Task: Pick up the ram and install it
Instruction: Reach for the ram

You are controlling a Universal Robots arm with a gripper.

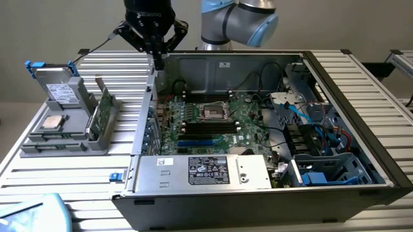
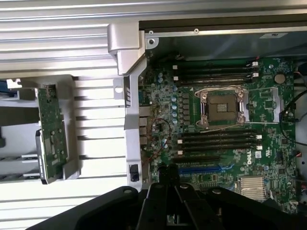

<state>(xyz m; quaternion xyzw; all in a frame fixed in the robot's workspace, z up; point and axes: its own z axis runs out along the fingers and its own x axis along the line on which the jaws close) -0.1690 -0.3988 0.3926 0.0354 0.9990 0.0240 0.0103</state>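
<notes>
Jaws clenched on nothing above the open computer case [image 1: 335,92], with the ram standing apart in its holder.

The ram [image 1: 102,112] [image 2: 50,127] stands on edge in a slot of the grey holder [image 1: 65,142], which rests on the slatted bench [image 1: 58,169] at the exterior view's left, outside the case and well apart from the jaws. The jaws hang over the case's far corner on the exterior view's left, their tips pressed together with nothing between them (the wrist view looks past them onto the motherboard [image 2: 216,158]). On that board, long black memory slots [image 1: 210,126] [image 2: 218,141] lie on the near and far sides of the CPU socket [image 1: 212,112] [image 2: 221,106]. A hard drive [image 1: 58,89] sits at the holder's far end. A power supply [image 1: 206,171] lies along the near side of the case.
</notes>
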